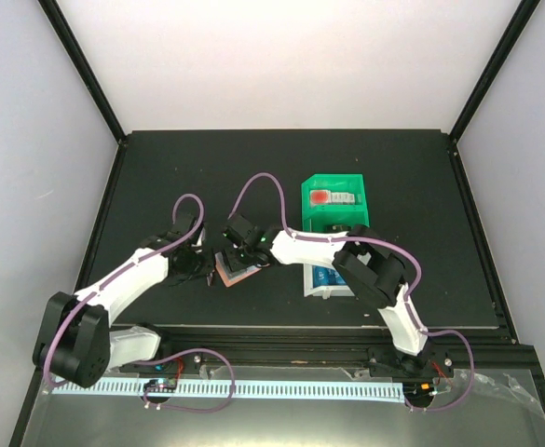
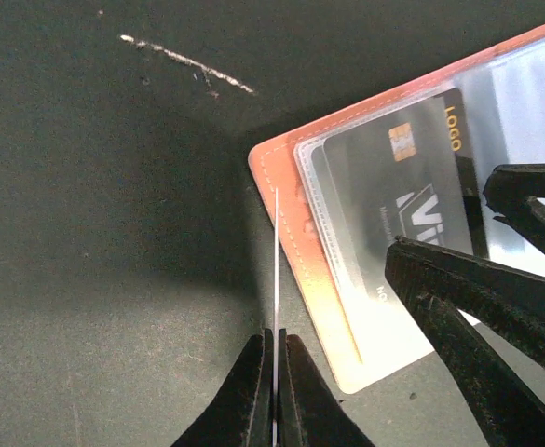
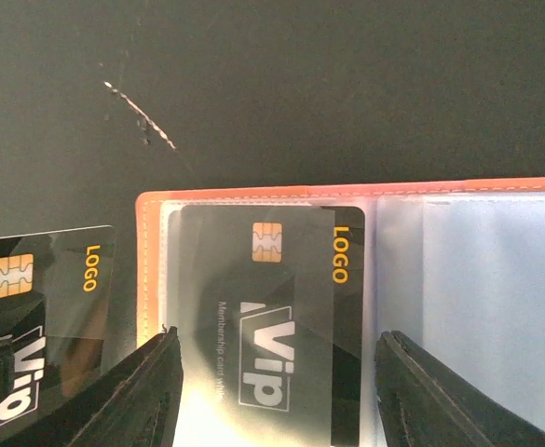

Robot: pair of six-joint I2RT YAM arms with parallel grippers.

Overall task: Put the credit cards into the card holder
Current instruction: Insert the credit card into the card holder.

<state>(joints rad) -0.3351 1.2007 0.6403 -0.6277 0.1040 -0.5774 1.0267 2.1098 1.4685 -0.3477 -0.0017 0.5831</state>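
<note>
The salmon-pink card holder (image 1: 238, 271) (image 2: 291, 214) (image 3: 147, 270) lies open on the dark table, clear pockets facing up. One black credit card (image 3: 272, 307) (image 2: 421, 177) with a gold chip sits in its left pocket. My right gripper (image 3: 277, 382) (image 1: 246, 250) is open, one finger on each side of that card; its fingers (image 2: 477, 298) lie over the holder. My left gripper (image 2: 276, 340) (image 1: 200, 264) is shut on a second black credit card (image 3: 58, 307), which shows edge-on (image 2: 277, 261) beside the holder's left edge.
A green bin (image 1: 335, 180) holding a red item stands behind the right arm. A white bin (image 1: 317, 287) with something blue sits under that arm's elbow. A pale scratch (image 2: 188, 63) marks the table beyond the holder.
</note>
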